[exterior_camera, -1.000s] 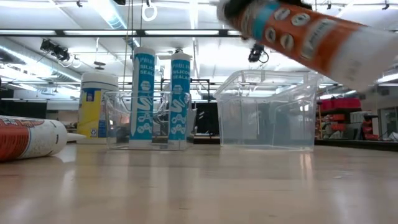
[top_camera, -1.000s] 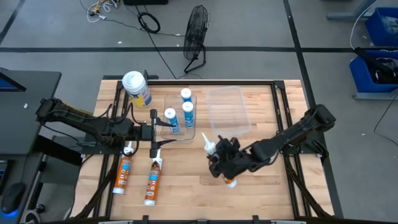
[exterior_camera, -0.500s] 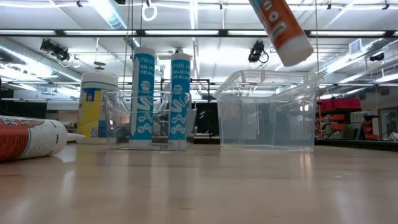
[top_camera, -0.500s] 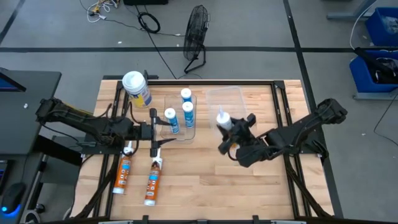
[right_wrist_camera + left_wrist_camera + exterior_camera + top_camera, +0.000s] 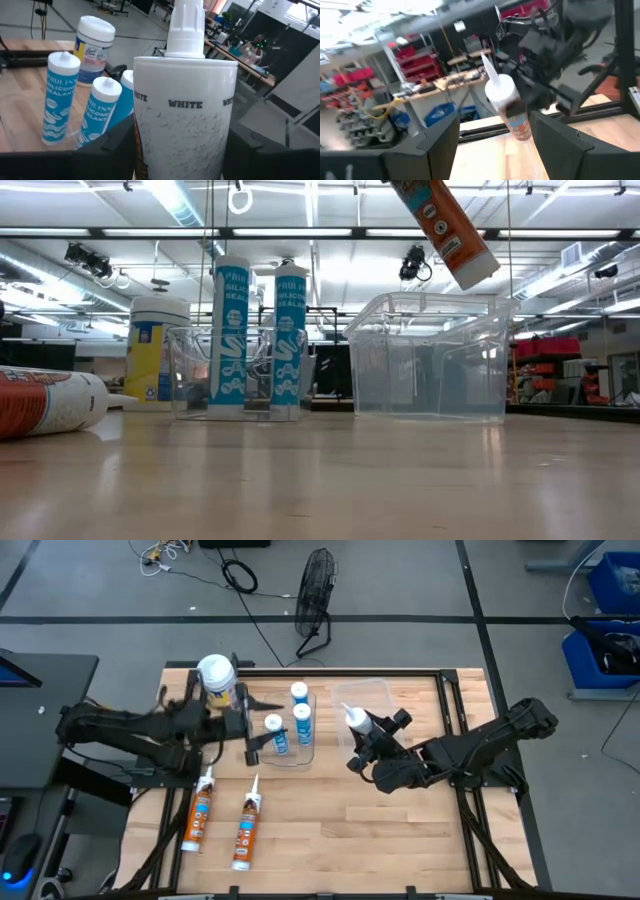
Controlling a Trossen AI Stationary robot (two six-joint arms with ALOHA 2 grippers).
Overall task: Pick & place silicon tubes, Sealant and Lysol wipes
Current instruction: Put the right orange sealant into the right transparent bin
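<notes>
My right gripper [image 5: 375,753] is shut on an orange-and-white sealant tube [image 5: 445,230], held high over the near left part of the large clear bin [image 5: 372,712]. Its nozzle [image 5: 347,712] points to the far left. My left gripper [image 5: 246,730] is open and empty, just left of the small clear container [image 5: 290,740] where three blue silicone tubes [image 5: 300,710] stand upright. The Lysol wipes canister [image 5: 219,681] stands upright at the far left. Two more orange sealant tubes [image 5: 200,820] lie on their sides near the front left. My right gripper pinches the sealant tube's body [image 5: 145,145] between its two fingers [image 5: 107,150], one on each side. The white shoulder and the nozzle stick out beyond the fingers. The tube is lifted clear and tilted, with its flat bottom end [image 5: 475,270] lowest, above the large bin.
The large clear bin [image 5: 430,355] stands at the far middle, right of the small container [image 5: 240,375]. The second lying sealant tube [image 5: 246,830] is beside the first. Bare wood lies at the front middle and right. A fan [image 5: 317,590] stands on the floor beyond the table.
My right gripper has lifted the sealant tube from near the table's middle and carried it toward the far edge, over the large bin. The tube has turned from nearly level to steeply tilted. My left gripper has moved a little toward the far edge and stayed open.
</notes>
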